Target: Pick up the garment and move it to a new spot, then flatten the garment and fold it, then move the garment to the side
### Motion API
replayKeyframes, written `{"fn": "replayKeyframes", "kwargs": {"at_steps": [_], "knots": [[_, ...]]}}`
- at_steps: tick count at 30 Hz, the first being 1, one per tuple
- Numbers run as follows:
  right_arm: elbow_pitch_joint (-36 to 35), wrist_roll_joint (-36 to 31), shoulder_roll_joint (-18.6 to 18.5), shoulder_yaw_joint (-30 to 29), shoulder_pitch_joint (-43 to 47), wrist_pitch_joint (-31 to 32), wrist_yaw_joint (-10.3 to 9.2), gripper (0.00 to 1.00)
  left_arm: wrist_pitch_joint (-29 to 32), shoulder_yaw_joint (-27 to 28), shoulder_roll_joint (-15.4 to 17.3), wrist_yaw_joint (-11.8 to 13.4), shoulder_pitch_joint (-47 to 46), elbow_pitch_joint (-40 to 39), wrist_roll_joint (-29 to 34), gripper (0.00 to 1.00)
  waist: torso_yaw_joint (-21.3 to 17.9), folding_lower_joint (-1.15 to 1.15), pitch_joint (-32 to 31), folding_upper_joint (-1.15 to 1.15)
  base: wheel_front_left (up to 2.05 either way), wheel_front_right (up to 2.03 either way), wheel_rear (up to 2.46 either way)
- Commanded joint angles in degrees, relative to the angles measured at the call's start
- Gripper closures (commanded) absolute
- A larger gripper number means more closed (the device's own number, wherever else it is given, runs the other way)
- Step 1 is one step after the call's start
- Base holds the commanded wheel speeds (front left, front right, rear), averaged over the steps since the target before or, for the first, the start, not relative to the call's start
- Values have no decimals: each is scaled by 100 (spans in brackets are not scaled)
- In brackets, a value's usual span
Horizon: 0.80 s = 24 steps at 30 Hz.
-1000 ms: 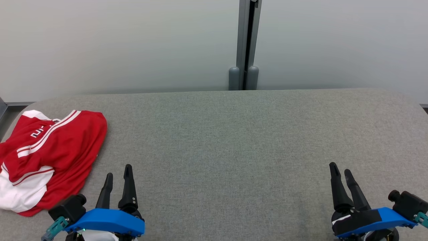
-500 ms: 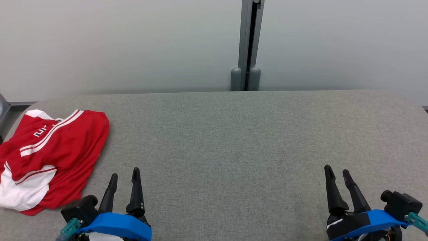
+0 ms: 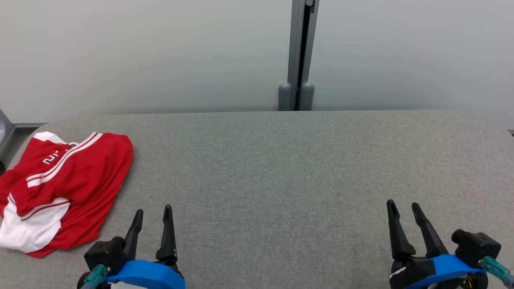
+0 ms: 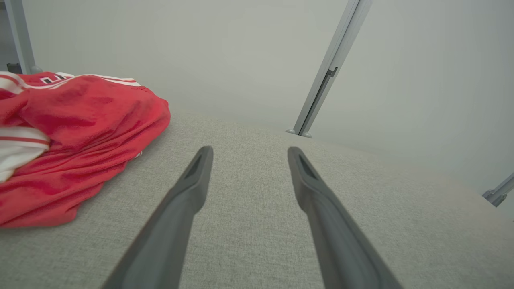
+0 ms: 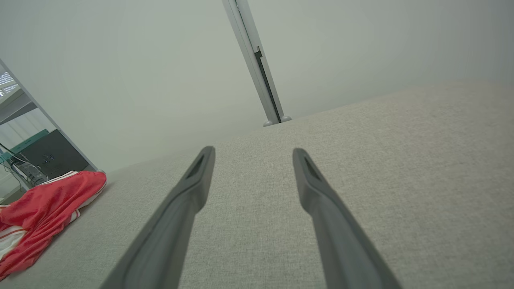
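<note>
The red-and-white garment [image 3: 64, 188] lies bunched at the table's [image 3: 281, 168] left end, while the left gripper [image 3: 152, 214] and right gripper [image 3: 403, 208] hover spread and empty.

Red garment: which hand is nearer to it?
Left. The left hand hovers open just off the near right edge of the red garment, not touching; the right hand is far across the table.

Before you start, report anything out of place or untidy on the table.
The red and white garment lies crumpled in a heap at the left edge of the table, not flat. Nothing else stands out.
</note>
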Motion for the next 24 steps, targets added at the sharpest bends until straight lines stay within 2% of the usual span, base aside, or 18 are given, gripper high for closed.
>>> {"fn": "replayKeyframes", "kwargs": {"at_steps": [1,13,24], "knots": [[-48,-121,-47,1,39,-45,11,0,-46,-33,39,34,-14,-21,127,0,6,0,-1,0,0,0,0],[-1,-602,-54,11,73,-185,13,0,-86,-181,70,116,-12,37,534,0,43,0,-9,0,0,0,0],[61,-1057,-56,-138,147,-177,14,0,-16,-222,100,294,37,73,844,0,106,0,-32,0,0,0,0]]}}
